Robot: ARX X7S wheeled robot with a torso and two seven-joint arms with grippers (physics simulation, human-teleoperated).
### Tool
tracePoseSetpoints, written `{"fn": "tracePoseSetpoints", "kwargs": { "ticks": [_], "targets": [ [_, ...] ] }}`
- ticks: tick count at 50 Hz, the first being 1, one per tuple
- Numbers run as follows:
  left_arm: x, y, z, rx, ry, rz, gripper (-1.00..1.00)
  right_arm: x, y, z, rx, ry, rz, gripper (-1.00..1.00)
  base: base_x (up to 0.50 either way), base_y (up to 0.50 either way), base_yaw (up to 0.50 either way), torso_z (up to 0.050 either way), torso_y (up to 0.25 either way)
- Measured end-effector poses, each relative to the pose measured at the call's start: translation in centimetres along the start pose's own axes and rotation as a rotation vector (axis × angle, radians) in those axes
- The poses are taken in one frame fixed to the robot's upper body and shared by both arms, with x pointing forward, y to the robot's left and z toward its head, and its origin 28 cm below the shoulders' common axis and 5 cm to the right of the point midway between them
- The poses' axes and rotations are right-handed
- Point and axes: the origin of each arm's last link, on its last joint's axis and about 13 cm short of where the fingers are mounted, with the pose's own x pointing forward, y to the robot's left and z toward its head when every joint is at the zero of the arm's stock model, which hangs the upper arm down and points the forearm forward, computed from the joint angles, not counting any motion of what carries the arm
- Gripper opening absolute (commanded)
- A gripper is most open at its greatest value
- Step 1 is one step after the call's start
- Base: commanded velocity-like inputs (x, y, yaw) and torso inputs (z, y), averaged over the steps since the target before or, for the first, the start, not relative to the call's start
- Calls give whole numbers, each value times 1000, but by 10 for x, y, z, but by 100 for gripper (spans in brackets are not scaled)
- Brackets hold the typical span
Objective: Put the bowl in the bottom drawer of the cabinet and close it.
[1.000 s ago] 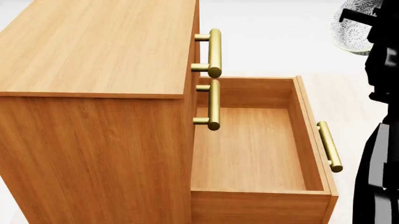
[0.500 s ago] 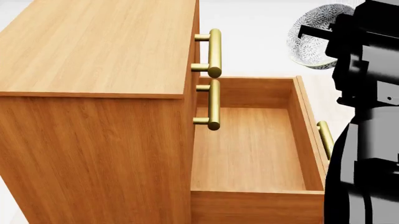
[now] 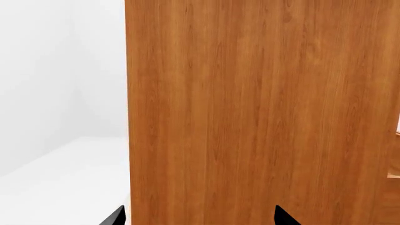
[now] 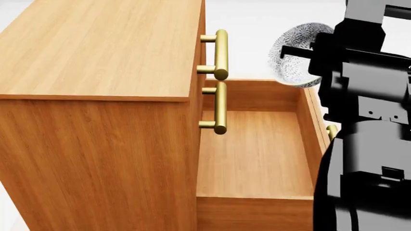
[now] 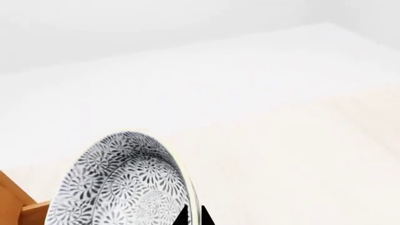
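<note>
The orange-brown cabinet (image 4: 96, 53) fills the left of the head view. Its bottom drawer (image 4: 257, 154) is pulled out, showing a bare wooden floor. The white bowl (image 4: 292, 55) with grey-blue pattern hangs tilted on edge above the drawer's far right corner. My right gripper (image 4: 301, 50) is shut on its rim. In the right wrist view the bowl (image 5: 125, 187) shows its patterned inside, with the right gripper (image 5: 192, 216) pinching the rim. My left gripper (image 3: 198, 220) is open beside the cabinet's side panel (image 3: 262, 108), with nothing between its fingertips (image 3: 115, 216).
Two upper drawers are shut, their brass handles (image 4: 220, 53) sticking out over the open drawer's inner end. The bottom drawer's own handle (image 4: 331, 131) is mostly hidden behind my black right arm (image 4: 366, 144). Pale floor (image 4: 257, 19) lies beyond.
My right arm has swung left with the bowl, from the view's right edge to above the drawer's far right corner. The cabinet and drawer have not moved.
</note>
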Motion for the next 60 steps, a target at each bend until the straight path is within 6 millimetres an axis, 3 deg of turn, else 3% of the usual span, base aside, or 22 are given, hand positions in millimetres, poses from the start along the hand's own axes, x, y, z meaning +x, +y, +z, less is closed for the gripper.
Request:
{"fn": "tracePoseSetpoints", "kwargs": {
  "ticks": [60],
  "targets": [
    [0, 0, 0, 0, -1, 0, 100, 10, 5, -39, -125, 94, 105, -100, 0, 0, 0, 0, 0]
  ]
}}
